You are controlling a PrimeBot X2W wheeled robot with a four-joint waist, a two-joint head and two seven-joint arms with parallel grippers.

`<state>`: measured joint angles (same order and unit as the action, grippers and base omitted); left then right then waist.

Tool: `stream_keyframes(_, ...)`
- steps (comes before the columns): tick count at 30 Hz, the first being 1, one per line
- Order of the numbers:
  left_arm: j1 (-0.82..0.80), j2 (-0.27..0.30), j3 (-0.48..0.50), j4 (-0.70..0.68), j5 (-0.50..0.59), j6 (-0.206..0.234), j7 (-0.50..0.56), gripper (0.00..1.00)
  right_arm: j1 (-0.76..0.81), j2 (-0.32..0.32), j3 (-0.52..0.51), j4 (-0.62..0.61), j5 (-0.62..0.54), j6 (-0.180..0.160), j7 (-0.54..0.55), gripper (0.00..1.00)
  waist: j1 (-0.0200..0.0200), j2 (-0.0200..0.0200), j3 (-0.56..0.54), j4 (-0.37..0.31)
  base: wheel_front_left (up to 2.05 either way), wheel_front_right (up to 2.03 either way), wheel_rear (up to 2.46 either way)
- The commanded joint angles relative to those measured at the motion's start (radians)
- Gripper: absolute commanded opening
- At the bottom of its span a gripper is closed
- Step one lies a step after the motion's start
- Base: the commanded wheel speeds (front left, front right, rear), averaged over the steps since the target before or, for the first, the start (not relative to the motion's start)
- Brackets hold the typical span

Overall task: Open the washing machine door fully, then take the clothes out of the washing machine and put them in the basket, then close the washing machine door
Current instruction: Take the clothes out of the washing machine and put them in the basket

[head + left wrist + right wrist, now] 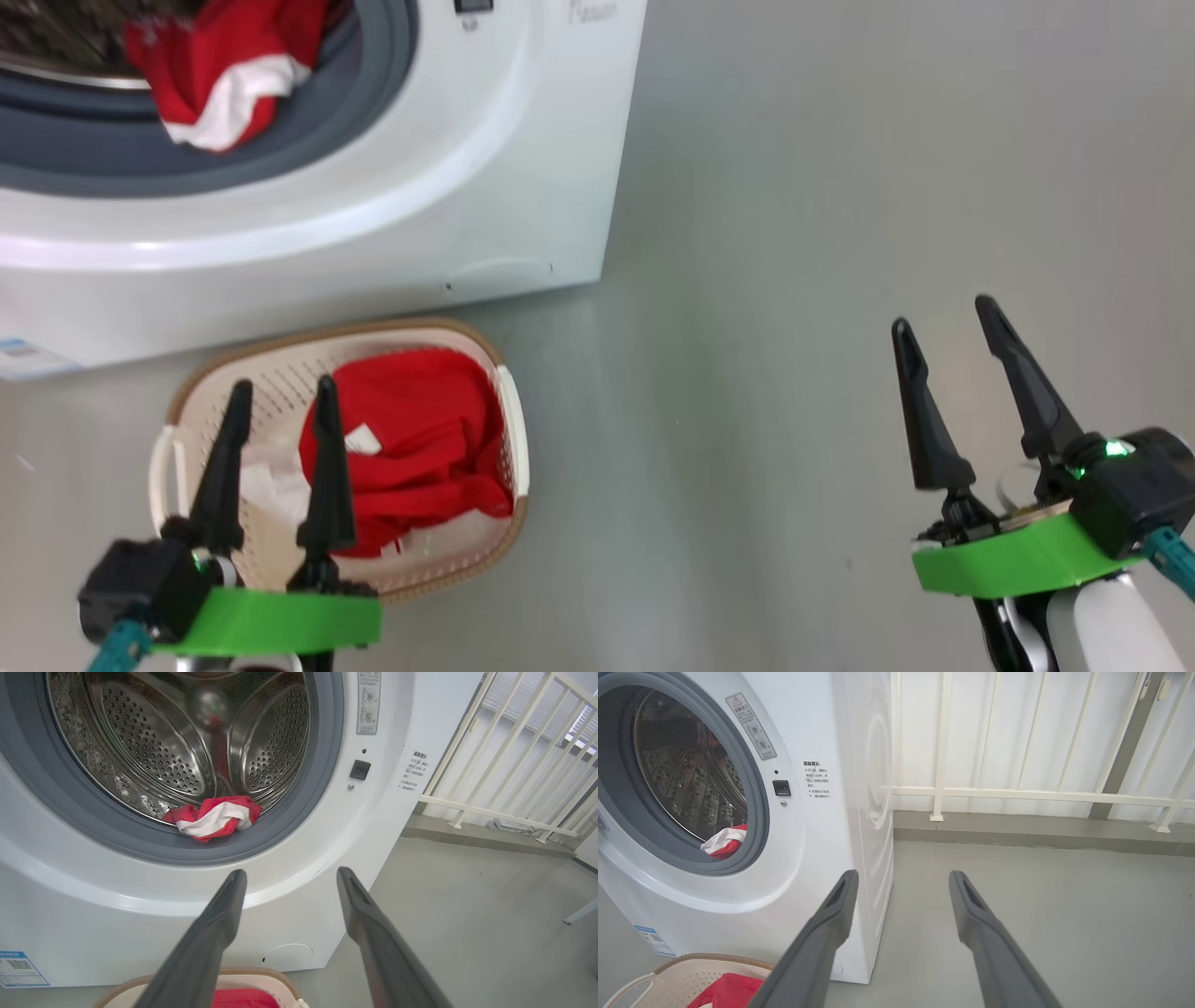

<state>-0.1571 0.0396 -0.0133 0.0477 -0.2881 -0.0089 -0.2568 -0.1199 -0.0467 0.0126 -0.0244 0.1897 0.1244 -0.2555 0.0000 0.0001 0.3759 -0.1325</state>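
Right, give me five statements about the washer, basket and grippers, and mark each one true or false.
1. A red garment lies in the basket. True.
2. The washing machine is empty. False: a red-and-white garment lies at the front edge of the drum.
3. The left gripper and the right gripper are both open, holding nothing. True.
4. The right gripper hangs over the basket. False: it is over the floor; the left gripper is over the basket.
5. The basket stands beside the railing. False: it stands in front of the washing machine.
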Motion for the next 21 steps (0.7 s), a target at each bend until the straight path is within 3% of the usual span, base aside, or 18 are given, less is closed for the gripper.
stream_keyframes(1,0.032,0.011,0.02,-0.042,-0.009,0.008,-0.005,1.0,0.021,-0.004,0.016,-0.021,-0.01,0.006,-0.006,1.0,0.0,-0.0001,-0.07,0.005,0.0,0.0,0.0)
stream_keyframes(5,0.077,0.011,0.019,-0.079,-0.001,0.033,-0.005,1.0,0.049,-0.004,0.013,-0.02,-0.012,0.006,-0.006,1.0,0.0,-0.0001,-0.112,0.007,0.0,0.0,0.0)
stream_keyframes(21,0.239,0.011,0.011,-0.131,0.064,0.056,-0.005,1.0,0.157,-0.004,-0.01,-0.03,-0.016,0.006,-0.006,1.0,0.0,-0.0001,-0.255,0.007,0.0,0.0,0.0)
